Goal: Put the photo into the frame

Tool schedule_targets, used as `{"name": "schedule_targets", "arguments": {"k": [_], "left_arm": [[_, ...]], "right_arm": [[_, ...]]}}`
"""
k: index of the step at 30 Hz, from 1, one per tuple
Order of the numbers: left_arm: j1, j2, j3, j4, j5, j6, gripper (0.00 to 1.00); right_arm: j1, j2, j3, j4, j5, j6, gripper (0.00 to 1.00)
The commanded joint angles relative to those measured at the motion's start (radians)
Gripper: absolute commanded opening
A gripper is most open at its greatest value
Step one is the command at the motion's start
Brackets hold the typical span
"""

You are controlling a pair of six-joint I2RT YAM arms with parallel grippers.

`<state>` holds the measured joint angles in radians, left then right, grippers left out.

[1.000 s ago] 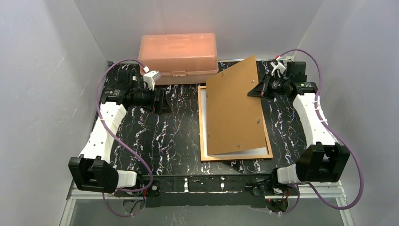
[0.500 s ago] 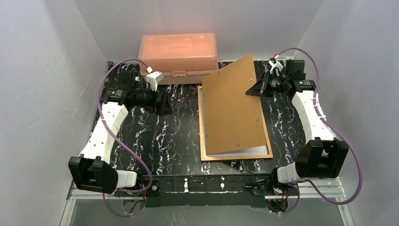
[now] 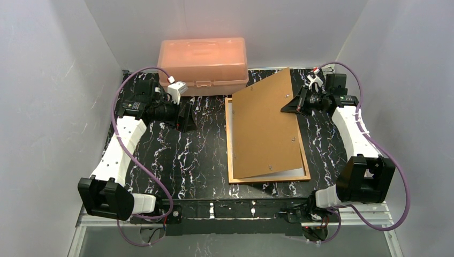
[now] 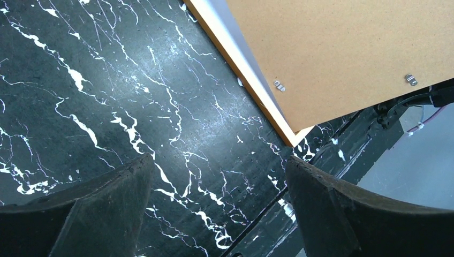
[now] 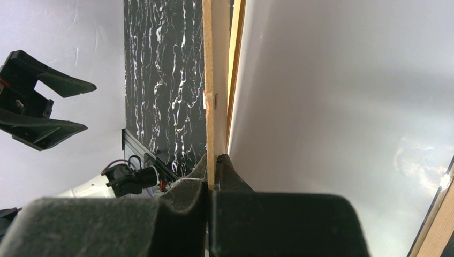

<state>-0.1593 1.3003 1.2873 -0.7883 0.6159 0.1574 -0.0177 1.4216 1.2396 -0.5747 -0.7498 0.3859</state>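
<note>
The frame (image 3: 270, 180), with a thin orange-brown wooden border, lies flat on the black marble table right of centre. Inside it lies the photo (image 3: 286, 172), face down, so only its white back shows along the near and left edges. A plain brown backing board (image 3: 265, 128) slants over the frame, far-right edge raised. My right gripper (image 3: 293, 104) is shut on that edge; the right wrist view shows its fingers (image 5: 211, 160) pinching the thin board (image 5: 209, 64) beside the photo (image 5: 332, 107). My left gripper (image 3: 190, 115) hangs open over bare table (image 4: 219, 160), left of the frame's corner (image 4: 292, 140).
A pink translucent plastic box (image 3: 203, 58) stands at the back, just behind the left gripper. White walls close in the table on both sides and at the back. Small metal tabs (image 4: 410, 79) sit on the board's top face.
The right gripper has hardly moved the backing board over the frame. The left arm has hardly moved.
</note>
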Motion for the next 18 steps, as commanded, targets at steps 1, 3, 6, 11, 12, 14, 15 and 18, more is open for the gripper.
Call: {"name": "schedule_targets", "arguments": {"k": [1, 3, 6, 11, 12, 14, 15, 18], "left_arm": [[-0.006, -0.008, 0.0, -0.008, 0.002, 0.018, 0.89], [-0.006, -0.01, -0.002, -0.008, 0.001, 0.018, 0.89], [-0.006, -0.011, -0.004, -0.008, 0.0, 0.018, 0.89], [-0.008, -0.007, 0.0, -0.008, -0.004, 0.02, 0.9], [-0.009, -0.006, -0.001, -0.006, -0.005, 0.018, 0.9], [-0.009, -0.006, -0.002, -0.002, -0.005, 0.016, 0.9], [-0.009, -0.006, -0.005, -0.001, -0.005, 0.016, 0.9], [-0.009, -0.005, -0.008, 0.001, -0.011, 0.019, 0.9]], "right_arm": [[-0.002, -0.032, -0.002, 0.046, -0.064, 0.018, 0.01], [-0.002, -0.032, -0.016, 0.051, -0.064, 0.017, 0.01], [-0.002, -0.03, -0.031, 0.052, -0.058, 0.016, 0.01], [-0.002, -0.018, -0.041, 0.046, -0.051, 0.008, 0.01], [-0.002, -0.014, -0.042, 0.046, -0.052, 0.005, 0.01], [-0.002, -0.004, -0.039, 0.039, -0.049, -0.003, 0.01], [-0.002, 0.0, -0.042, 0.036, -0.048, -0.007, 0.01], [-0.002, 0.003, -0.06, 0.041, -0.042, -0.011, 0.01]]}}
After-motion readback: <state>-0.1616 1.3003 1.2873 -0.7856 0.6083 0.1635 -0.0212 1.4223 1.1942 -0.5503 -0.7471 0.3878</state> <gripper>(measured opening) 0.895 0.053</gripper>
